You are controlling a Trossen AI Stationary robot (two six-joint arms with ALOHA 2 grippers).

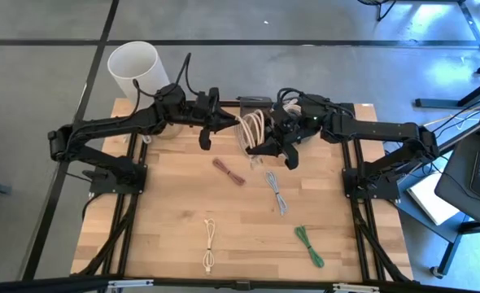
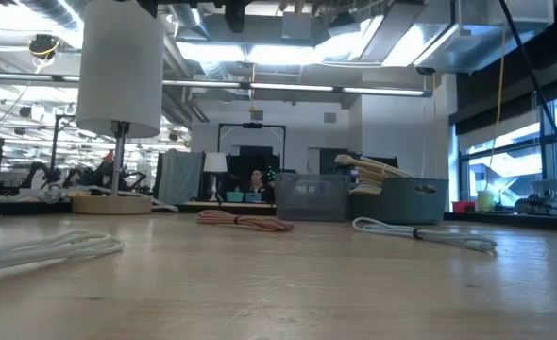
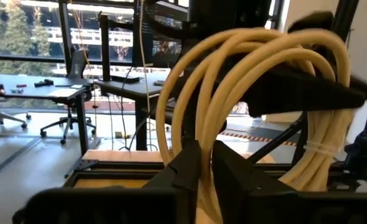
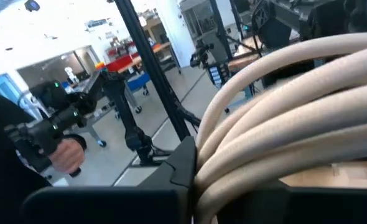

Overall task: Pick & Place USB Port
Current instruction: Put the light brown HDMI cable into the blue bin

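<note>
A coiled cream cable point(image 1: 252, 126) hangs in the air over the far middle of the table, between my two arms. My left gripper point(image 1: 226, 124) reaches it from the table's left and is shut on it. In the left wrist view the loops point(image 3: 246, 74) rise above that gripper point(image 3: 206, 167). My right gripper point(image 1: 266, 134) reaches it from the table's right and is shut on it. The strands point(image 4: 295, 124) fill the right side of the right wrist view. A USB port does not show in any view. My left gripper pinches the lower part of the coil point(image 3: 203, 190) between its two fingers point(image 3: 183, 165). The fingers come level from the table's left. The loops stand upright above them, clear of the table. My right gripper holds several strands of the coil point(image 4: 233, 155) between its two fingers. It comes level from the table's right, its fingers across the strands. The coil is clear of the table.
Loose cables lie on the wood: a brown one point(image 1: 229, 171), a grey one point(image 1: 276, 192), a white one point(image 1: 209, 244) and a green one point(image 1: 309, 246). A white cylinder point(image 1: 134, 69) stands at the far left corner. Bins point(image 2: 312, 196) point(image 2: 401, 198) sit at the far edge.
</note>
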